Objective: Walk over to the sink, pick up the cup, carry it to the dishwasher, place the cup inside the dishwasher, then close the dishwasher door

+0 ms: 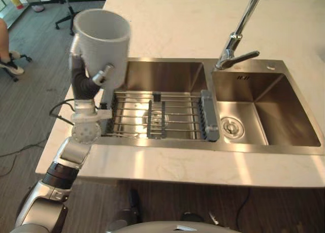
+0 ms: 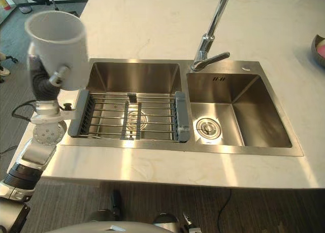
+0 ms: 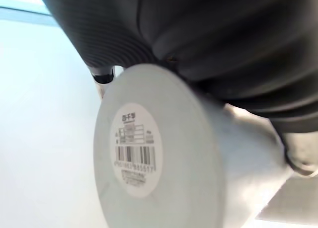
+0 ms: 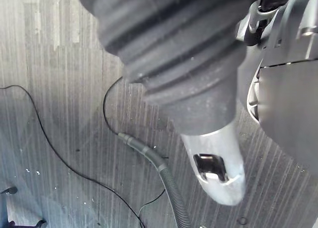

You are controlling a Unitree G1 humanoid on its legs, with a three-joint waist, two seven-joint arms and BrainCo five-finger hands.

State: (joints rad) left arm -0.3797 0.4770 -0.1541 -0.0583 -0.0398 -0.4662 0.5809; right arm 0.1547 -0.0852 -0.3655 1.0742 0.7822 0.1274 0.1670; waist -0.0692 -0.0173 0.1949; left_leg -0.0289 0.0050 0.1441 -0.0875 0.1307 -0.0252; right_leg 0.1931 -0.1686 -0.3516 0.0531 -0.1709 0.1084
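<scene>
White cup (image 1: 101,37) is being gripped upright by the left robot hand (image 1: 103,74), the double sink (image 1: 264,98) lying to that hand's right; the right robot hand is empty, but I cannot tell whether it is open or closed.

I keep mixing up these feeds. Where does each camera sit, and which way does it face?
Left eye view: on the head, looking down at the sink; the left hand reaches in from lower left, gripping the cup.
Right eye view: beside it, same look, same hand and cup.
Left wrist view: on the left wrist, facing the cup's labelled base; the hand's cover shows.
Right wrist view: on the right wrist, facing the floor; the right hand shows.
Shared: eye views and left wrist view all show the cup.
</scene>
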